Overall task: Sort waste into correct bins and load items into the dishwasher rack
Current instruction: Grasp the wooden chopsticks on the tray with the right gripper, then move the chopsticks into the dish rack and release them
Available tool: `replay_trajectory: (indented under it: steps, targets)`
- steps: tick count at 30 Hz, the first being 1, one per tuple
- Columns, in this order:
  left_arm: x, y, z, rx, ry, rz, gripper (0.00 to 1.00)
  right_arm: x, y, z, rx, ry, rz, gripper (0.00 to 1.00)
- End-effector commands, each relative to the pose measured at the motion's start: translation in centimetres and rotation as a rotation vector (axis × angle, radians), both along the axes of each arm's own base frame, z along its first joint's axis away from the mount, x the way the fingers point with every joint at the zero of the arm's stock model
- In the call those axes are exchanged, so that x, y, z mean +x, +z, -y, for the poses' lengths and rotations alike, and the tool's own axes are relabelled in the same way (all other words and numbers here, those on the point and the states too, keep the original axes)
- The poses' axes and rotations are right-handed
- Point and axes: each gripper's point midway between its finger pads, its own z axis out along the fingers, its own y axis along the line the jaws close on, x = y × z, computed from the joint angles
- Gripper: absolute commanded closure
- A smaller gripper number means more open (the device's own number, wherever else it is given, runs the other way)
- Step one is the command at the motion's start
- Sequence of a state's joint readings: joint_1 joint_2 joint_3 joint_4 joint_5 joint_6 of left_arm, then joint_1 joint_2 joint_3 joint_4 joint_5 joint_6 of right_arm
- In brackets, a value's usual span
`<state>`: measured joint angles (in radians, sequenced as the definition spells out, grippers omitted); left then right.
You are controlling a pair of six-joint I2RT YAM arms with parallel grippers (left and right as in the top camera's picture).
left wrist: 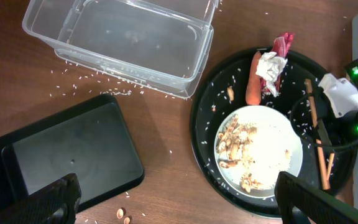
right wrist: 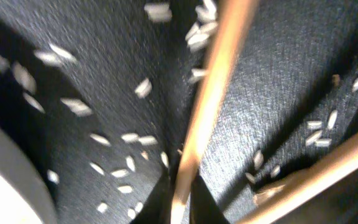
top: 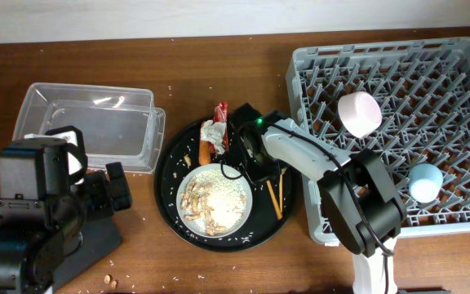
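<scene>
My right gripper is down on the round black tray, shut on one brown chopstick. The second chopstick lies beside it, and the chopsticks show in the overhead view. The pale plate holds rice and peanut scraps. The orange carrot piece and the red-and-white wrapper lie behind the plate. The white bowl and the light-blue cup sit in the grey rack. My left gripper is open and empty above the table.
The clear tub stands at the back left. The flat black tray lies in front of it, partly under my left arm. The round black tray has loose rice grains on it. Rice and two peanut bits lie on the table.
</scene>
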<state>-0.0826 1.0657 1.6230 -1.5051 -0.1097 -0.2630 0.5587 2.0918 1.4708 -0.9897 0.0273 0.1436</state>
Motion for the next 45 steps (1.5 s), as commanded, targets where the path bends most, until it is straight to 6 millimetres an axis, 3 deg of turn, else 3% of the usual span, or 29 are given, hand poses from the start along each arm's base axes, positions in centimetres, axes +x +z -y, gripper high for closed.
replay_trajectory:
  steps: [1,4,6,10,12,14,19,21,23,25,29,35,39,42,45]
  targets:
    - [-0.1,0.2,-0.2,0.001,0.018,0.010,0.01,0.3,1.0,-0.3,0.022,0.020,0.004,0.96]
    - [-0.1,0.2,-0.2,0.001,0.018,0.010,0.01,2.1,5.4,-1.3,0.075,0.017,0.093,0.96]
    - [-0.1,0.2,-0.2,0.001,0.018,0.010,0.01,3.9,9.4,-1.4,0.113,0.002,0.188,0.96]
    - [-0.1,0.2,-0.2,0.001,0.018,0.010,0.01,6.8,16.8,1.2,0.150,-0.101,0.349,0.96]
    - [-0.1,0.2,-0.2,0.001,0.018,0.010,0.01,7.7,18.8,3.2,0.161,-0.152,0.389,0.96]
    - [-0.1,0.2,-0.2,0.001,0.018,0.009,0.01,8.6,19.3,5.7,0.155,-0.210,0.406,0.96]
    - [-0.1,0.2,-0.2,0.001,0.018,0.010,0.01,9.5,16.6,11.5,0.103,-0.346,0.348,0.96]
    - [-0.1,0.2,-0.2,0.001,0.018,0.010,0.01,9.4,14.6,12.8,0.079,-0.367,0.300,0.96]
    - [-0.1,0.2,-0.2,0.001,0.018,0.010,0.01,8.9,13.0,12.9,0.062,-0.335,0.258,0.87]
    - [-0.1,0.2,-0.2,0.001,0.018,0.009,0.01,8.6,12.7,11.8,0.057,-0.276,0.252,0.70]
    - [-0.1,0.2,-0.2,0.001,0.018,0.010,0.01,7.9,13.5,9.5,0.071,-0.229,0.264,0.51]
    - [-0.1,0.2,-0.2,0.001,0.018,0.010,0.01,5.4,12.3,4.1,0.083,-0.096,0.212,0.51]
    - [-0.1,0.2,-0.2,0.001,0.018,0.010,0.01,4.2,8.9,3.6,0.045,-0.171,0.179,0.51]
    - [-0.1,0.2,-0.2,0.001,0.018,0.010,0.01,3.3,4.8,4.0,0.038,-0.195,0.162,0.57]
    - [-0.1,0.2,-0.2,0.001,0.018,0.010,0.01,2.9,2.7,4.3,0.040,-0.194,0.168,0.57]
